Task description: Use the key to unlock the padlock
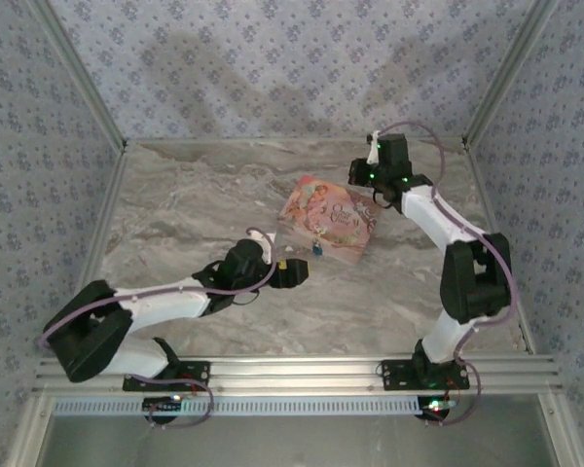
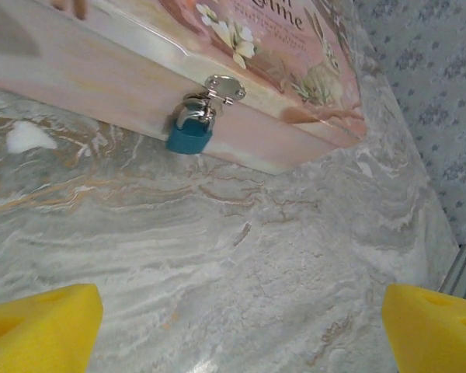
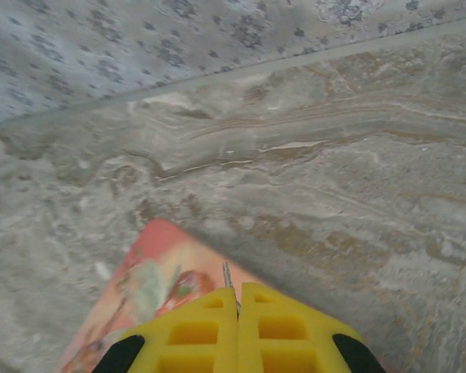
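The small blue padlock (image 2: 190, 132) hangs on the pink tin box's (image 2: 311, 93) hasp, upper left, just ahead of the released left hand (image 2: 241, 330). The right hand (image 3: 238, 299), farther off, clenches a thin metal sliver (image 3: 227, 276), perhaps the key.

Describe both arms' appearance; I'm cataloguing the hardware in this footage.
The left arm and right arm have white links, black joint housings and looping lilac cables. The left tool and right tool have yellow fingers; the right's show square recesses.

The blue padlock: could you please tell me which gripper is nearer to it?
Left. The left gripper faces the padlock, open, short of it; the right gripper is shut over the box, farther off.
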Robot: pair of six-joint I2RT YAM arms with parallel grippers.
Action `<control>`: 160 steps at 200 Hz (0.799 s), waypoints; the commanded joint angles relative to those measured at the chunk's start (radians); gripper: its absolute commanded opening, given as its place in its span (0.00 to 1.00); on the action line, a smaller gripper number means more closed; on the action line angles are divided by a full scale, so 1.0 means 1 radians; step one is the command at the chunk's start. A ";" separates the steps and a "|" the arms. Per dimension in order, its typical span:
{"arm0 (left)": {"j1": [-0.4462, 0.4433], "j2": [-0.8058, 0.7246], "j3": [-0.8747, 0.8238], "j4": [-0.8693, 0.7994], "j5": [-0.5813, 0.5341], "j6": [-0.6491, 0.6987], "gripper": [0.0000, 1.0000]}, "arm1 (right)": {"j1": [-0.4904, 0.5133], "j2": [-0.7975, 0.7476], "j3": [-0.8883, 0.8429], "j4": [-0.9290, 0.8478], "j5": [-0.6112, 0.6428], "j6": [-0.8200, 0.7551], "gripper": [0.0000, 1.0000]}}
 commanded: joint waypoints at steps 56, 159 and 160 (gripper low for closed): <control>0.042 0.329 0.108 0.368 0.123 0.131 0.92 | 0.032 0.220 0.221 -0.173 0.151 -0.164 0.00; 0.060 0.568 0.252 0.481 0.128 0.215 0.93 | 0.089 0.334 0.270 -0.230 0.171 -0.238 0.00; 0.060 0.569 0.253 0.481 0.129 0.215 0.92 | 0.090 0.334 0.269 -0.230 0.172 -0.238 0.00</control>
